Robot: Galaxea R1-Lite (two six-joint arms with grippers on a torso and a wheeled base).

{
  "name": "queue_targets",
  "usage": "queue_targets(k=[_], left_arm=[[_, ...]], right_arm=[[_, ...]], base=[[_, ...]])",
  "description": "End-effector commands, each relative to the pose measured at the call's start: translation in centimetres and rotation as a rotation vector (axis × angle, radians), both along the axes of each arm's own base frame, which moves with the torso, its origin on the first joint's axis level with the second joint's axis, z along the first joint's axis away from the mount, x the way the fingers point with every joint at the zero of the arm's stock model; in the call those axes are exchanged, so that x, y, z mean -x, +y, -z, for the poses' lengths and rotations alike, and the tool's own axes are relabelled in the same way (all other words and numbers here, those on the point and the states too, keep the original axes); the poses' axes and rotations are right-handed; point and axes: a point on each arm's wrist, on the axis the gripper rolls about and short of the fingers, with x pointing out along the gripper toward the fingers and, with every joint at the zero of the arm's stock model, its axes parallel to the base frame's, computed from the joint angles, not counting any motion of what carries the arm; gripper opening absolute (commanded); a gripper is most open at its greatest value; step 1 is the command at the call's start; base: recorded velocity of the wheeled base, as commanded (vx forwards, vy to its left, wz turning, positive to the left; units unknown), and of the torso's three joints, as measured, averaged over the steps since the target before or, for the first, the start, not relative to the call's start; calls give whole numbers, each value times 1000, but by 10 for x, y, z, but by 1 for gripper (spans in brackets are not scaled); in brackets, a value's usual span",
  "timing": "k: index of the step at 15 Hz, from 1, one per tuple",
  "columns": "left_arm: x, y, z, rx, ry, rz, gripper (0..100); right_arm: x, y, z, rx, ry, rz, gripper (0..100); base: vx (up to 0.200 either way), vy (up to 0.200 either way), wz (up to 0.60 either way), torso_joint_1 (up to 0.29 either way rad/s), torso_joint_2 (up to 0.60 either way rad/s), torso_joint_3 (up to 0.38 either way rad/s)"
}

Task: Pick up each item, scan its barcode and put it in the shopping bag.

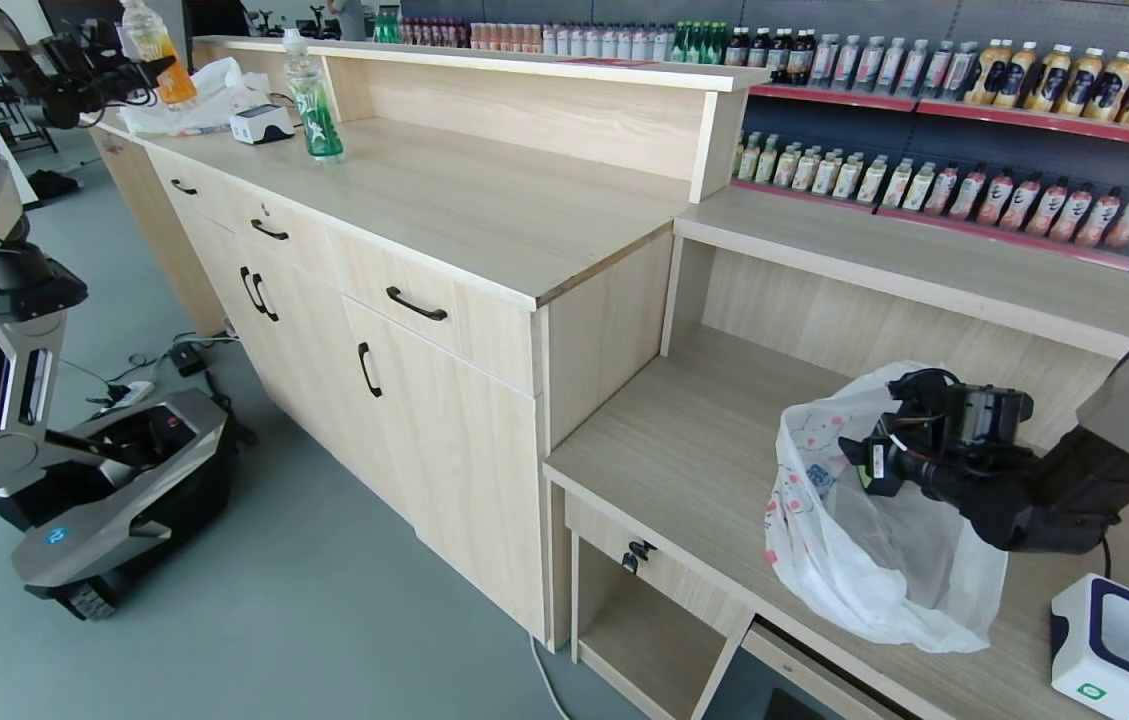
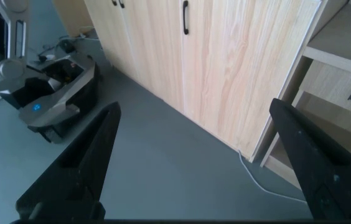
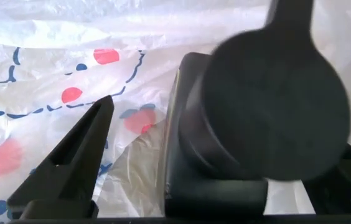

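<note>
My right gripper (image 1: pixel 874 455) hangs at the mouth of the white patterned shopping bag (image 1: pixel 864 560) on the low desk. In the right wrist view the right gripper (image 3: pixel 191 102) stands open. A black item (image 3: pixel 244 124) with a boxy body and a round top sits between its fingers. A strip of bag shows between that item and the one visible finger (image 3: pixel 70 168); the other finger is hidden behind it. My left gripper (image 2: pixel 194 106) is open with nothing in it, above the grey floor beside the cabinet doors (image 2: pixel 225 56).
A white scanner (image 1: pixel 1124 645) with a dark window sits on the desk right of the bag. On the tall counter (image 1: pixel 444 200) stand a green bottle (image 1: pixel 314 100), a second scanner (image 1: pixel 261 123) and a white bag (image 1: pixel 194 95). Another robot (image 1: pixel 74 480) stands at the left.
</note>
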Motion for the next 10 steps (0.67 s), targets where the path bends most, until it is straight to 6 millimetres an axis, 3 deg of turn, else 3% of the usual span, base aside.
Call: queue_targets(k=[1,2,5,8,10], left_arm=[[0,0,0,0,0,-1,100],[0,0,0,0,0,-1,100],[0,0,0,0,1,-1,100],[0,0,0,0,0,-1,100],[0,0,0,0,0,-1,100]], right_arm=[[5,2,-15,-1,-25,-15,100],[8,3,-23,-2,-38,-24,100],[37,14,-78,-10,-89,-86,100],[96,22,-144,5,-134,-106,100],[133,24,-170,48,-151,-123,100]], base=[[0,0,0,0,0,0],[0,0,0,0,0,0],[0,0,0,0,0,0],[0,0,0,0,0,0],[0,0,0,0,0,0]])
